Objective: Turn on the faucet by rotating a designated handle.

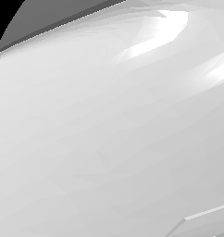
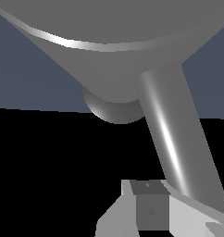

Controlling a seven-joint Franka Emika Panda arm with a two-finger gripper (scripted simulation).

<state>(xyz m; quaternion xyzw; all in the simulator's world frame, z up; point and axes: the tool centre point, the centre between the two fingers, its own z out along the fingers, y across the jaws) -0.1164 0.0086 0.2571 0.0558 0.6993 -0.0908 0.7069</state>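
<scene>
Exterior view: nearly wholly taken up by a pale curved surface (image 1: pixel 109 139), white-grey, faceted, with bright highlights toward the upper part on the exterior view's right. Too close to name with certainty. Above it, toward the exterior view's left, a dark grey band (image 1: pixel 49 18) with a pale stepped edge, and beyond that a black corner (image 1: pixel 3 14). Low on the exterior view's right, a thin light ridge (image 1: pixel 206 212) across the surface. No faucet, handle or gripper to be made out from here.

Wrist view: very close on the faucet (image 2: pixel 114 46), its thick matte grey body spanning the frame, with one bright curved streak along its edge. Tucked against the body, a darker rounded base (image 2: pixel 115 111), only partly showing. Springing from the body right beside that base, the handle (image 2: pixel 171 134): a straight, shiny grey rod with a long highlight down its length, slanting toward the gripper (image 2: pixel 178 217). Of the gripper, one light grey finger (image 2: pixel 151 210) with a darker square pad face in plain sight, and a second pale part at the frame's corner. Far end of the handle close over the gripper, between those two parts or just behind them; touching or apart, cannot tell. Jaw spacing likewise impossible to judge, and no clear grasp on the rod. Behind everything, a blue-grey backdrop (image 2: pixel 30 78) and black ground (image 2: pixel 49 176).
</scene>
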